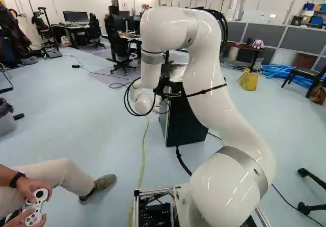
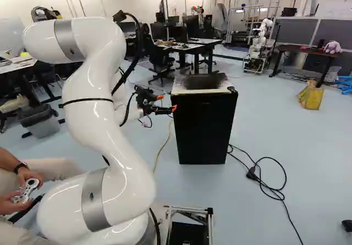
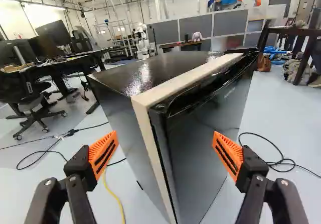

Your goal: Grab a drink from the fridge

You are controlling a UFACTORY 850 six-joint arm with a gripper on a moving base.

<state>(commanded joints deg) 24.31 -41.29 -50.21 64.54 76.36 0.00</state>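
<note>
The fridge (image 2: 203, 132) stands ahead of the pincer (image 2: 167, 102), whose widely spread, empty fingers frame its near corner.

The pale floor (image 2: 313, 157) carries the black fridge (image 2: 203, 129), a looped cable (image 2: 252, 173) and apparently a yellow bag (image 2: 311, 98).

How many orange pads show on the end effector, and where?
2. In the wrist view, one pad is toward the side panel of the fridge, the other pad toward its door. The fridge's near corner shows between them; neither pad looks hidden.
</note>
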